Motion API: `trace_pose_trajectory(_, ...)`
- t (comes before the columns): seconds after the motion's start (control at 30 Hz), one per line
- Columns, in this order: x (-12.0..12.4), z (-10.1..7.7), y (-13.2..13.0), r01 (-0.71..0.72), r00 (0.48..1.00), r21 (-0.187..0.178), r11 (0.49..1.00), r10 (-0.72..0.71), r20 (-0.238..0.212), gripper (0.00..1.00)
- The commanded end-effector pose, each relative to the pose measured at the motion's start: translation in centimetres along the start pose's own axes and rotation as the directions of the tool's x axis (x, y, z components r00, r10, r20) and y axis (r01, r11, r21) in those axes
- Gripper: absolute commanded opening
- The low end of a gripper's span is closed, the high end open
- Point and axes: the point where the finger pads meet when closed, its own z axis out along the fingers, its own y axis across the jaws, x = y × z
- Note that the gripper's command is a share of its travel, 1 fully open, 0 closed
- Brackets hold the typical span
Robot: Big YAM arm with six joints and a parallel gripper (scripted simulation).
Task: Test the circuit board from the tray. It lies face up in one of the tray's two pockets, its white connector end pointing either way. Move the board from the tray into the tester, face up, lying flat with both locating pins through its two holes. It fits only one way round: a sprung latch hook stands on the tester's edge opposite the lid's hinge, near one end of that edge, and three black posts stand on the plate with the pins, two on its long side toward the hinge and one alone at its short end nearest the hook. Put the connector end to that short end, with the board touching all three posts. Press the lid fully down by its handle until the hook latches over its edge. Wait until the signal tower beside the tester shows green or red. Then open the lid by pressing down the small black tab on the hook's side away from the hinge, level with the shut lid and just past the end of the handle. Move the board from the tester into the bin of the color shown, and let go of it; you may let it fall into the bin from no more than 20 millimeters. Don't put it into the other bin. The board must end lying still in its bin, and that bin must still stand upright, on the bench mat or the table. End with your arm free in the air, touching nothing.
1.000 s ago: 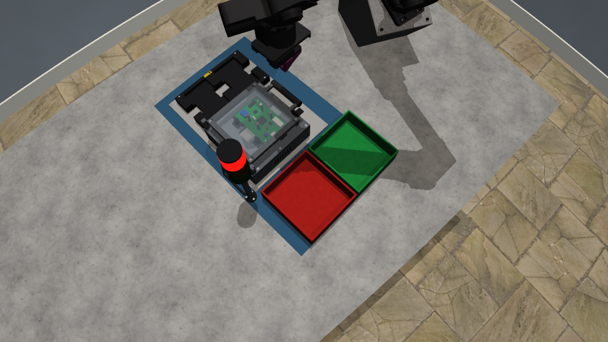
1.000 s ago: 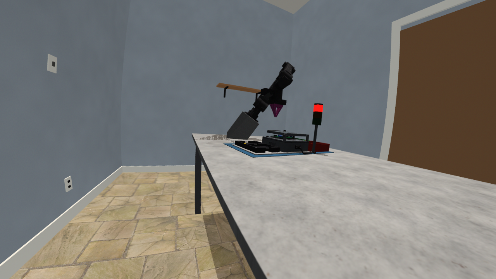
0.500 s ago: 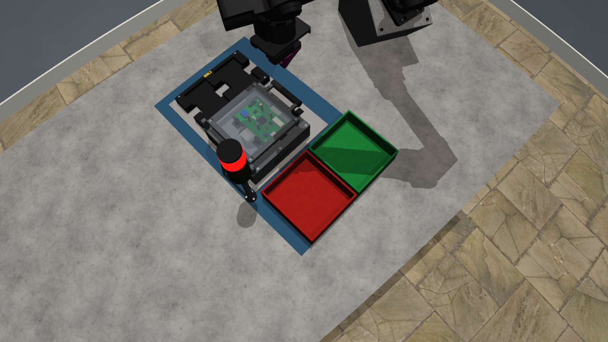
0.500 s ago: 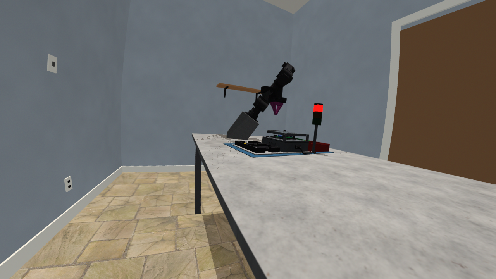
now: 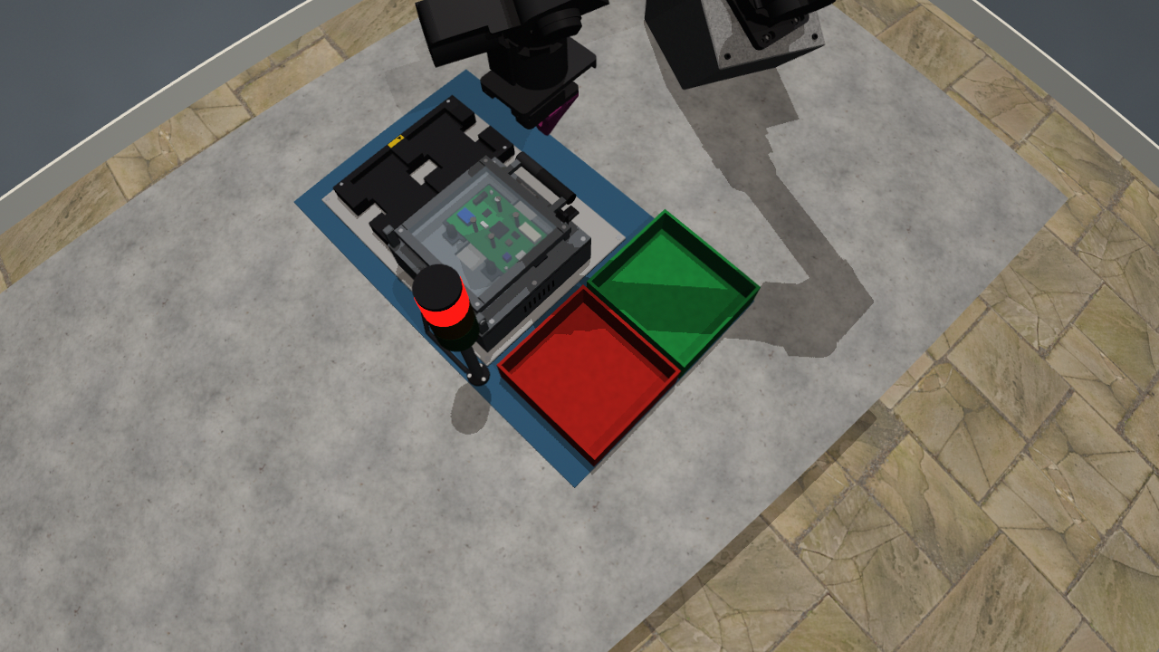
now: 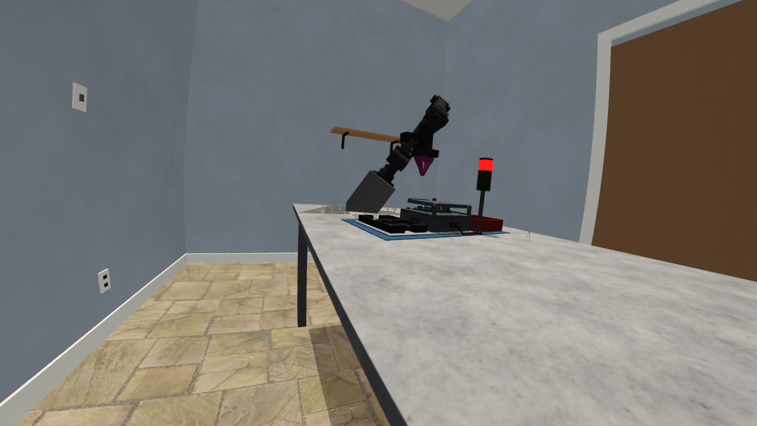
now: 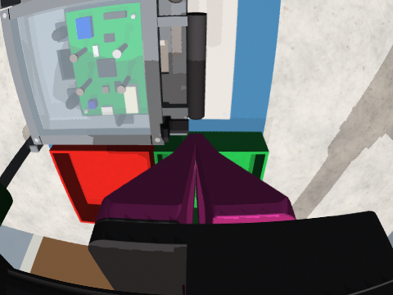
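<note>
The green circuit board [image 5: 494, 226] lies in the tester [image 5: 486, 243] under the shut clear lid [image 7: 88, 61], its white connector end toward the bins. The lid's black handle [image 7: 196, 65] runs along the edge away from the hinge. The signal tower [image 5: 441, 306] beside the tester shows red; it also shows in the side view [image 6: 484, 165]. My gripper [image 7: 196, 144] [image 6: 424, 168], with purple fingers, is shut and empty. It hangs high above the tester's handle side, touching nothing. The black tray [image 5: 409, 166] beyond the tester has empty pockets.
A red bin [image 5: 587, 372] and a green bin [image 5: 672, 283] stand side by side on the blue mat [image 5: 559, 454] next to the tester. The arm's grey base block [image 5: 729, 32] stands at the table's back.
</note>
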Motion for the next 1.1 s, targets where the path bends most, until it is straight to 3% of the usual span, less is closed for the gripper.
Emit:
trace_pose_trajectory(0.0, 1.6, -1.0, 0.8, 0.007, 1.0, -0.021, 1.0, -0.007, 0.01, 0.0)
trace_pose_trajectory(0.43, 5.7, -1.7, 2.4, 0.02, 1.0, -0.04, 0.999, -0.019, 0.017, 0.0)
trace_pose_trajectory(0.63, 5.3, -2.3, 2.7, 0.0, 1.0, -0.056, 0.998, 0.001, 0.023, 0.0)
trace_pose_trajectory(0.73, 5.4, -1.4, 2.4, 0.004, 1.0, -0.044, 0.999, -0.003, 0.017, 0.0)
trace_pose_trajectory(0.8, 5.4, 0.4, 1.2, -0.002, 1.0, -0.008, 1.0, 0.002, 0.005, 0.0)
trace_pose_trajectory(0.87, 5.4, 0.4, 1.2, -0.002, 1.0, -0.008, 1.0, 0.002, 0.005, 0.0)
trace_pose_trajectory(0.9, 5.5, 0.0, 2.2, 0.009, 1.0, -0.026, 1.0, -0.009, 0.01, 0.0)
trace_pose_trajectory(0.93, 5.4, 0.8, 1.3, -0.001, 1.0, -0.009, 1.0, 0.001, 0.006, 0.0)
trace_pose_trajectory(1.07, 5.4, 2.4, 1.2, -0.003, 1.0, -0.006, 1.0, 0.003, 0.005, 0.0)
